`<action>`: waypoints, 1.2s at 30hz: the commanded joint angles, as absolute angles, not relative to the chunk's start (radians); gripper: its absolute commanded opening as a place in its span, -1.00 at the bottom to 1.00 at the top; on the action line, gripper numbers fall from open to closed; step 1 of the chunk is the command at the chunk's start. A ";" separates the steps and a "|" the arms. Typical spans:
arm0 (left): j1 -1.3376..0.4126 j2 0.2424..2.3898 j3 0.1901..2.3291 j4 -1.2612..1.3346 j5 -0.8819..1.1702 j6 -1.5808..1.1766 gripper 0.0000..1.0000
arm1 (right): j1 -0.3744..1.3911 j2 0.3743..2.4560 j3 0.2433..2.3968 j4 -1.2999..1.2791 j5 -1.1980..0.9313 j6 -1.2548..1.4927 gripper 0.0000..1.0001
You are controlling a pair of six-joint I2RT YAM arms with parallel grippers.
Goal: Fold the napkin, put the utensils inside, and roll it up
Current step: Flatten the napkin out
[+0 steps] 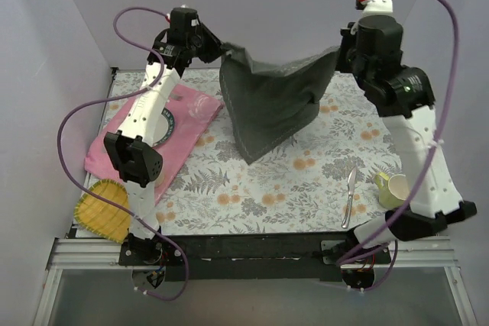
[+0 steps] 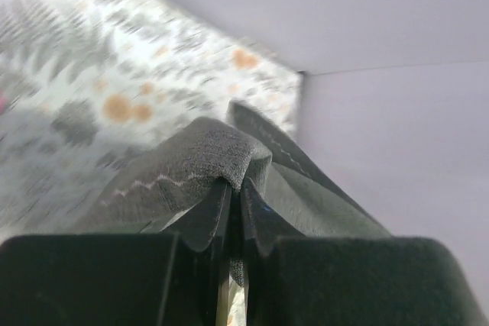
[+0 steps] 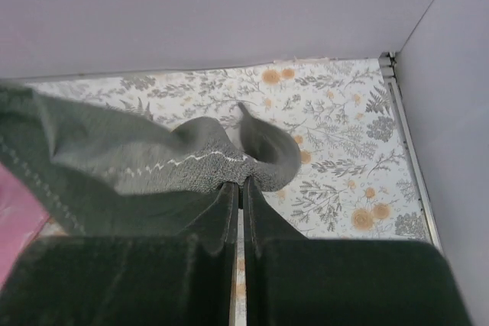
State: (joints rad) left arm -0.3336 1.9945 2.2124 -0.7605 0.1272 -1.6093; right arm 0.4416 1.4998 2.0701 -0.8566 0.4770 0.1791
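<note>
While aloft, soft, saggy charcoal napkin (image 1: 271,104).

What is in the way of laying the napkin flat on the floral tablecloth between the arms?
Nothing visible. The napkin, pinched by the left end effector and right end effector, hangs over open floral tablecloth. The pink placemat lies left of it; the knife and mug sit at the near right.

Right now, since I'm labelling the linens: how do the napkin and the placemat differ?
The napkin is dark grey; the placemat is pink. The napkin hangs sagging in the air, pinched by the left gripper and the right gripper; the placemat lies flat on the table. Both look like cloth.
</note>
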 commanded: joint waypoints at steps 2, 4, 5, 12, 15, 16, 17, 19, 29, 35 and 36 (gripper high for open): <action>-0.337 1.879 2.326 -0.597 0.284 -1.539 -1.00 | 0.456 1.284 1.946 -0.816 0.468 0.163 -0.97; -0.336 1.761 2.147 -0.505 0.304 -1.525 -1.00 | 0.454 1.191 1.889 -0.824 0.451 0.192 -0.97; -0.337 1.723 2.093 -0.488 0.319 -1.497 -1.00 | 0.454 1.160 1.856 -0.839 0.413 0.210 -0.97; -0.336 1.392 1.642 -0.718 0.296 -1.346 -1.00 | 0.454 0.899 1.387 -0.962 -0.062 0.348 -0.97; -0.336 1.215 1.340 -0.863 0.242 -1.313 -1.00 | 0.456 0.815 1.127 -0.983 -0.293 0.379 -0.97; -0.336 1.186 1.260 -0.914 0.220 -1.305 -1.00 | 0.457 0.799 0.982 -0.973 -0.339 0.394 -0.97; -0.337 1.130 1.118 -0.917 0.218 -1.295 -1.00 | 0.456 0.787 0.926 -0.962 -0.451 0.390 -0.97; -0.336 1.089 1.005 -0.958 0.134 -1.320 -1.00 | 0.462 0.755 0.762 -0.907 -0.533 0.423 -0.97; -0.337 1.049 0.916 -1.051 -0.039 -1.348 -0.22 | 0.474 0.957 0.640 -0.923 -0.578 0.292 -0.85; -0.337 1.115 1.120 -1.068 -0.084 -1.333 0.30 | 0.471 1.182 0.987 -0.954 -0.284 0.196 0.35; -0.337 1.129 1.143 -1.059 -0.069 -1.328 0.34 | 0.460 1.265 1.038 -0.959 -0.225 0.199 0.41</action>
